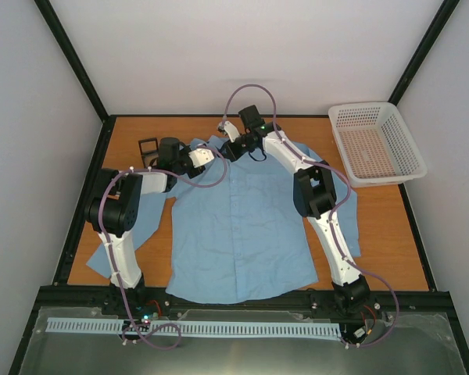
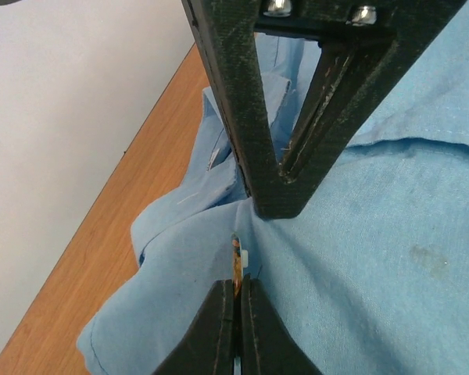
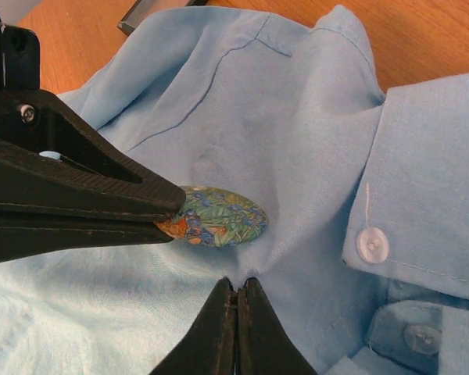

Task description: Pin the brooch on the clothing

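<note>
Holding small round green-and-orange brooch (image 3: 219,216) tight in left gripper (image 3: 169,212). Pinching light blue cloth shirt (image 3: 242,101) at its far end with right gripper (image 3: 237,291).

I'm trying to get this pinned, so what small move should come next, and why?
Probably ease the left gripper, shut on the brooch, toward the fold of shirt that the right gripper pinches. The brooch rests against the shirt just beside that fold.

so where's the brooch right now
In the right wrist view the brooch sits mid-frame, its edge clamped in the left gripper, resting on the shirt close to the white button.
</note>
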### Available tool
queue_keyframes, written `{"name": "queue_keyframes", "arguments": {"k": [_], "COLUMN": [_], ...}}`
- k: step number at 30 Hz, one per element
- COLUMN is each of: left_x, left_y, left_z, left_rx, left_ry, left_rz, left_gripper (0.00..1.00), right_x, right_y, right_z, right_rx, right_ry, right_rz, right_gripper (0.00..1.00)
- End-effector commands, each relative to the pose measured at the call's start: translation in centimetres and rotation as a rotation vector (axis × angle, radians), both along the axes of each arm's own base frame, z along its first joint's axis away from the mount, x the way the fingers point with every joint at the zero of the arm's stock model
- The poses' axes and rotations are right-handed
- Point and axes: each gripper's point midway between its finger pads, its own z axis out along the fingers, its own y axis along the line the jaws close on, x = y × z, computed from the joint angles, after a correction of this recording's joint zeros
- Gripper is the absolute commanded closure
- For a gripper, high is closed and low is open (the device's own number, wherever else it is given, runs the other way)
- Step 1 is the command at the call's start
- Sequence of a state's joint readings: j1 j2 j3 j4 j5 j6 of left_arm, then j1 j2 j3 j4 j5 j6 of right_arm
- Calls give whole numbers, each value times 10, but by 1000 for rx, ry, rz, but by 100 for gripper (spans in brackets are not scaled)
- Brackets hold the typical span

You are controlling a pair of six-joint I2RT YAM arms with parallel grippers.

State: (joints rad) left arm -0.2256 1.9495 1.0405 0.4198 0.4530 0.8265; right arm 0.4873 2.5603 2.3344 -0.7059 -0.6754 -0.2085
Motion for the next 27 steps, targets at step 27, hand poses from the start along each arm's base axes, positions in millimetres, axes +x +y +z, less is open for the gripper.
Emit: {"name": "queue_keyframes", "arguments": {"k": [27], "left_x": [-1], "left_y": [-14], "left_z": [23], "left_rx": [-62], "left_ry": [-7], "left_rz": [-49], "left_gripper": [99], "right_x": [1], "right_y": [2], "right_z": [29], "right_rx": [47], "right_ry": [-42], "right_rz": [12], "right_gripper": [97]}}
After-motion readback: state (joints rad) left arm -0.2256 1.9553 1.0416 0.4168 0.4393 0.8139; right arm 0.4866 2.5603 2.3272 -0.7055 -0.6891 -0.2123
